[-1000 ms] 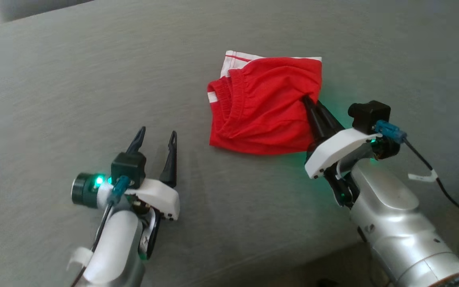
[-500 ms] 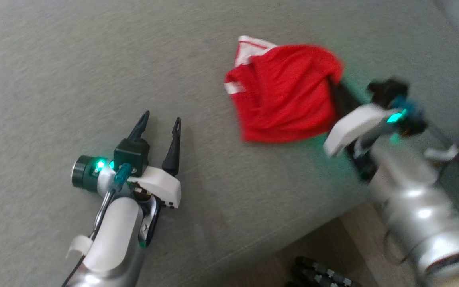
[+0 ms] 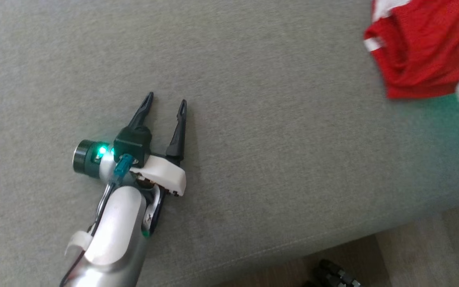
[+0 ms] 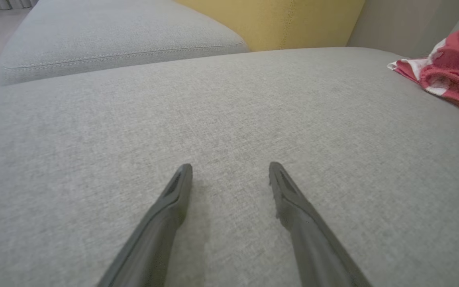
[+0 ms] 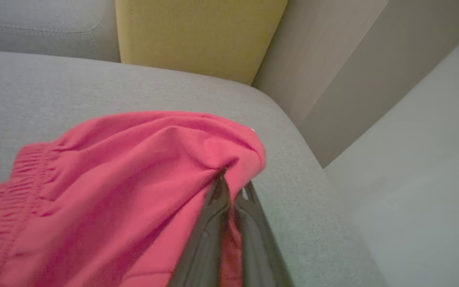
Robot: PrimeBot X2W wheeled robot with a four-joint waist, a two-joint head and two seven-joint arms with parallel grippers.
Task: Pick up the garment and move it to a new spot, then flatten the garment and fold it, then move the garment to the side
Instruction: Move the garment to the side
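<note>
The red shorts [image 5: 134,179], trimmed in white, are seen bunched on the grey sofa cushion [image 3: 273,139], towards its right end. A fold of their fabric is pinched between the closed fingers of the right pincer [image 5: 234,179]. The left pincer [image 3: 165,99] is held spread wide and empty, low over bare cushion, well apart from the shorts. A yellow back cushion [image 5: 197,36] is visible behind.
</note>
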